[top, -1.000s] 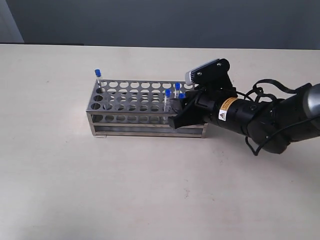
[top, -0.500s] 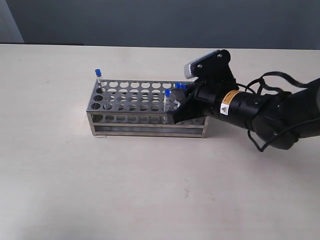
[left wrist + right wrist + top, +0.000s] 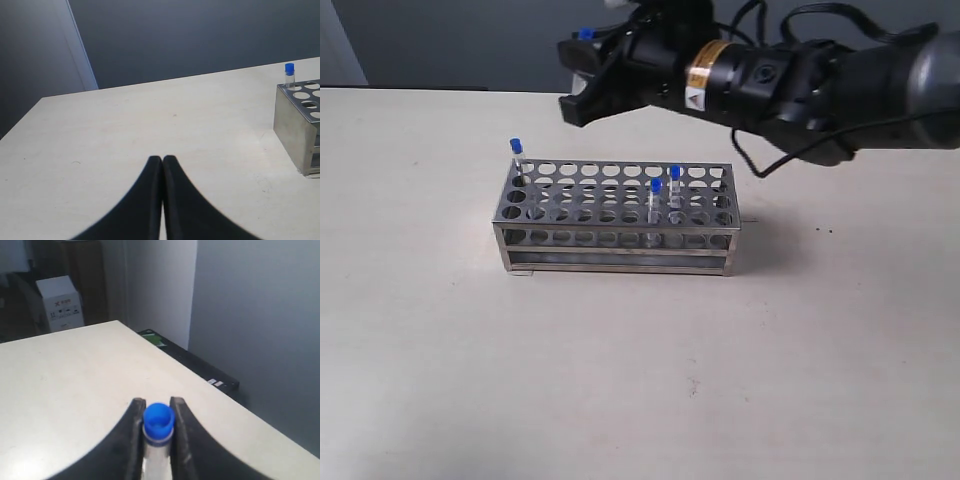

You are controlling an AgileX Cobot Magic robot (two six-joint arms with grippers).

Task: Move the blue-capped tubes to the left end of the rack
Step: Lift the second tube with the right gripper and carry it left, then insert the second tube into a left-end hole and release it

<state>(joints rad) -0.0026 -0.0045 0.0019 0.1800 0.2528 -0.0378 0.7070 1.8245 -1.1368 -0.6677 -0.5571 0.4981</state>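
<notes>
The steel rack [image 3: 615, 220] stands mid-table. One blue-capped tube [image 3: 517, 160] sits in its far left corner hole, also seen in the left wrist view as a tube [image 3: 289, 75] at the rack's [image 3: 298, 125] corner. Two more tubes [image 3: 656, 200] [image 3: 675, 185] stand near the rack's right end. My right gripper [image 3: 582, 70] hovers high above and behind the rack, shut on a fourth blue-capped tube [image 3: 158, 427] [image 3: 585, 34]; its cap shows between the fingertips of the gripper [image 3: 158, 405]. My left gripper [image 3: 162, 159] is shut with nothing in it, over bare table left of the rack.
The pale table [image 3: 620, 370] spreads around the rack. In the right wrist view a white box [image 3: 60, 302] and dark furniture stand beyond the table's far edge, and a grey wall is behind.
My right gripper has risen from the rack's right end, lifting one blue-capped tube out, and has swung up and to the left. Two tubes are left there.
</notes>
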